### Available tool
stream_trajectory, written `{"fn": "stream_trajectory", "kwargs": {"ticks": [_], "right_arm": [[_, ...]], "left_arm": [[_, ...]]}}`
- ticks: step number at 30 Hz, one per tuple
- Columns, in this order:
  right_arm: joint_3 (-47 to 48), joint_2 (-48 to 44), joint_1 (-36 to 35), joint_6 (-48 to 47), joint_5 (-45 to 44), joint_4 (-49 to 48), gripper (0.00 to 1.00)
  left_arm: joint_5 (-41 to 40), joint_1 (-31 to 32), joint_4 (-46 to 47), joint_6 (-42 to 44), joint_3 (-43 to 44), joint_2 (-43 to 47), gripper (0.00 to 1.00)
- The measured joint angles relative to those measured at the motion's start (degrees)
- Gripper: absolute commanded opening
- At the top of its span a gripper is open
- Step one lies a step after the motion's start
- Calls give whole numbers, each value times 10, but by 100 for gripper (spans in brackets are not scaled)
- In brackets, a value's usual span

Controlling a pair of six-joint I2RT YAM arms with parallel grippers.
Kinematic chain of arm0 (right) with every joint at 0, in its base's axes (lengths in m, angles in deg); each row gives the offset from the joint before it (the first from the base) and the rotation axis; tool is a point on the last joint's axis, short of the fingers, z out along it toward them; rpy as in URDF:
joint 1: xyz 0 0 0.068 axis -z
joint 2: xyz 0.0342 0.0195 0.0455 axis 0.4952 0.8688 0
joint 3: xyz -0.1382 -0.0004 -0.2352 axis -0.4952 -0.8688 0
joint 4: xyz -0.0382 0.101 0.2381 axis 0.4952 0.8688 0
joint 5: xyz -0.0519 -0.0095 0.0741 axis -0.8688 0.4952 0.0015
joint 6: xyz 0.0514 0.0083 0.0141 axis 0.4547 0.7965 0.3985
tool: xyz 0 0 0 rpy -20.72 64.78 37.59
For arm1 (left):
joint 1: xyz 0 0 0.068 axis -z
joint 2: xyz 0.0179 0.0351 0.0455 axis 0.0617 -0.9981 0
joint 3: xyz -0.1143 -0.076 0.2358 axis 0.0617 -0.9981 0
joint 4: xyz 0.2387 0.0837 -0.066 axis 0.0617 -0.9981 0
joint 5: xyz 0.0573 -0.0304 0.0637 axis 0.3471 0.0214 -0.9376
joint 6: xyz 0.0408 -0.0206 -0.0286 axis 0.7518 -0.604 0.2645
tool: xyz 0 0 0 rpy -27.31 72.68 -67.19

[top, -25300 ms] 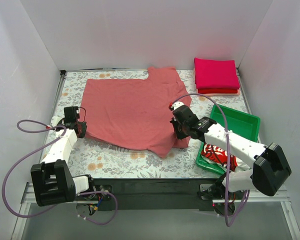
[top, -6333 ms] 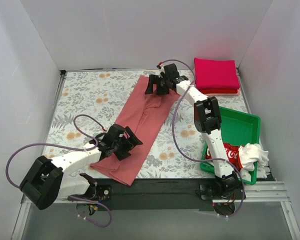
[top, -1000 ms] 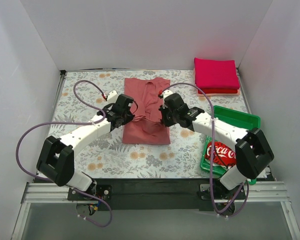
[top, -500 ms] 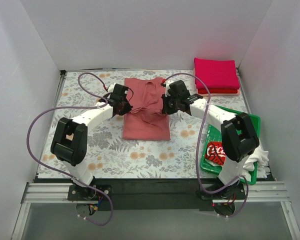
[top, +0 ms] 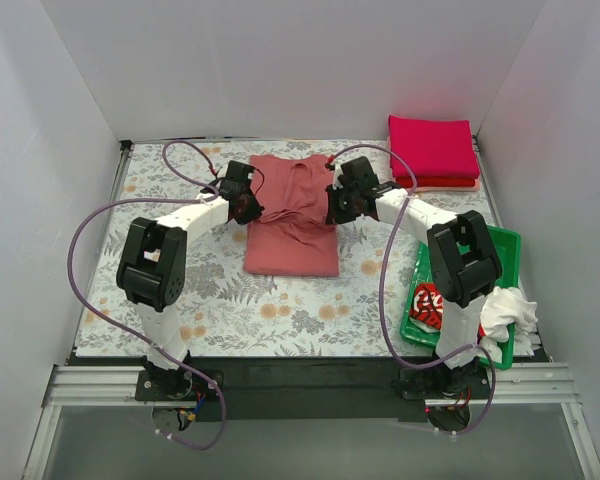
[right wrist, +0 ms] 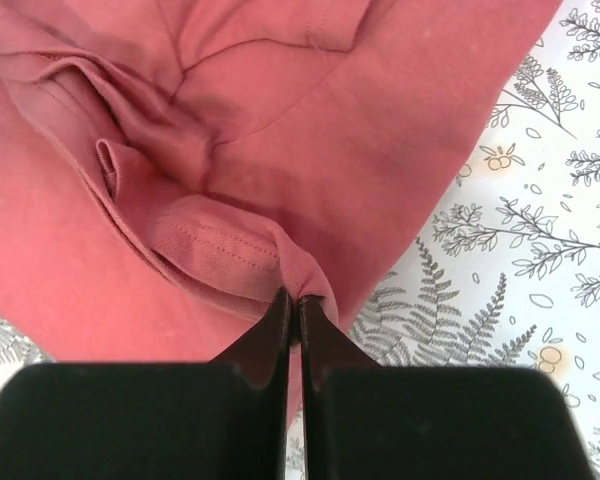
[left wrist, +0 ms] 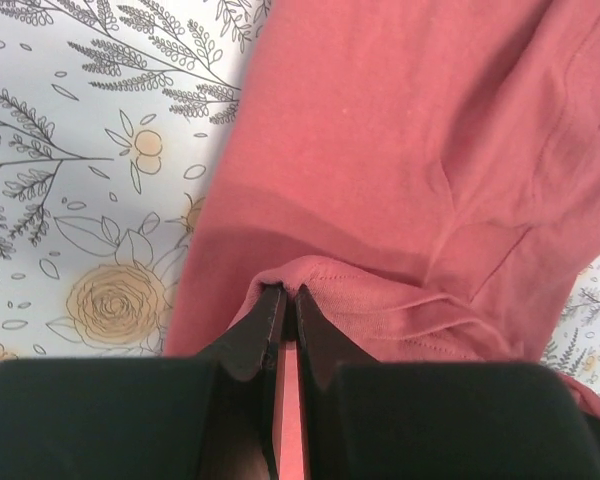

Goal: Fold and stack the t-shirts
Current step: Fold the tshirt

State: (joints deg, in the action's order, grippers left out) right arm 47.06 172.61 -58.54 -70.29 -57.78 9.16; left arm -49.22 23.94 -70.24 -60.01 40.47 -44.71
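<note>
Between your left gripper (left wrist: pixel 283 296) and right gripper (right wrist: pixel 292 298), the salmon-red t-shirt (top: pixel 292 245) lies folded into a narrow panel, rumpled across its far half. Each gripper pinches a raised fold at the shirt's edge, jaws nearly closed on cloth. Only the overhead view shows the folded magenta stack (top: pixel 433 148) beyond your right gripper.

Matt, soft knit cloth with a stitched hem: the salmon-red t-shirt (top: pixel 292 250), gripped in the matt black plastic of the left pincer (left wrist: pixel 284 292) and right pincer (right wrist: pixel 292 297). The floral surface (top: pixel 280 310) looks smooth and printed, the green tray (top: pixel 505 250) glossy plastic, the stacked magenta t-shirts (top: pixel 432 145) soft matt cloth, the arms' white shells (top: pixel 412 213) smooth plastic.
</note>
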Motion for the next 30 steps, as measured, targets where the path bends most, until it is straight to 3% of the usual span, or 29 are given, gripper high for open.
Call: {"fn": "stream_trajectory", "kwargs": {"ticks": [2, 4, 5, 6, 8, 10, 13, 18, 25, 30], "right_arm": [[3, 11, 4, 4, 2, 0, 9], [7, 20, 8, 8, 4, -1, 24], [9, 24, 9, 12, 5, 0, 34], [12, 28, 11, 16, 5, -1, 49], [17, 32, 13, 18, 7, -2, 64], [21, 33, 15, 23, 9, -3, 98], [24, 32, 16, 20, 14, -9, 98], [-12, -14, 16, 29, 30, -20, 98], [-157, -191, 16, 60, 61, -63, 98], [-256, -266, 16, 92, 80, -98, 98]], "left_arm": [[5, -4, -1, 5, 5, -8, 3], [8, -5, -4, 10, 10, -14, 15], [10, -7, -5, 12, 12, -15, 23], [11, -7, -7, 13, 12, -16, 42], [14, -8, -12, 14, 15, -16, 57], [14, -9, -16, 15, 18, -16, 75], [15, -10, -18, 14, 20, -14, 87], [19, -10, -29, 9, 4, 26, 89], [36, -11, -31, -19, -105, 208, 91], [63, -11, -27, -45, -198, 310, 92]]}}
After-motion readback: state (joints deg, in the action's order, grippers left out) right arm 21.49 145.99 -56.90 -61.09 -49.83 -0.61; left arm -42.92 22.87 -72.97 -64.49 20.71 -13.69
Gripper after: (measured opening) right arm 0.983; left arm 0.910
